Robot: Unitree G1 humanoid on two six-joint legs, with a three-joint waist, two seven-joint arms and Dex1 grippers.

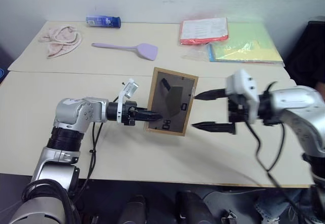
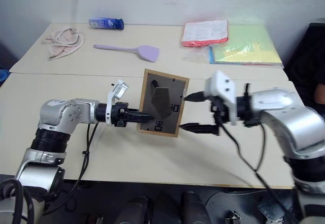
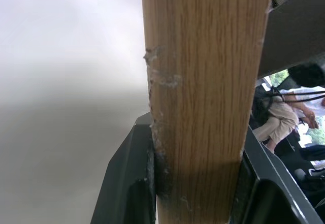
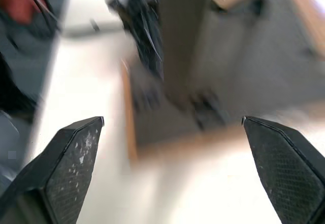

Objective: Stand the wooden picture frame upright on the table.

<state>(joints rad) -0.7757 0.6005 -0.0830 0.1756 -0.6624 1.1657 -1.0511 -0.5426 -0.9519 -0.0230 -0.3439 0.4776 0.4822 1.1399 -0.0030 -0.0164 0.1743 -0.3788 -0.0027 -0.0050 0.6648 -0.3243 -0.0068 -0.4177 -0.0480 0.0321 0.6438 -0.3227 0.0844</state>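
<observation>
The wooden picture frame (image 1: 171,102) stands nearly upright at the middle of the table (image 1: 101,87), its dark grey back panel and triangular stand facing me. My left gripper (image 1: 152,116) is shut on the frame's left edge, low down. The left wrist view shows that light-wood edge (image 3: 203,107) clamped between the two fingers. My right gripper (image 1: 194,111) is open just right of the frame, fingertips pointing at its right edge and apart from it. The back panel (image 4: 228,71) shows blurred in the right wrist view. I cannot tell whether the frame's lower edge touches the table.
At the back of the table lie a pink towel (image 1: 62,38), a blue can or bottle, a purple spatula (image 1: 127,47), a red folder (image 1: 204,31) and a green folder (image 1: 249,43). A seam crosses the table behind the frame. A person (image 3: 274,122) sits beyond.
</observation>
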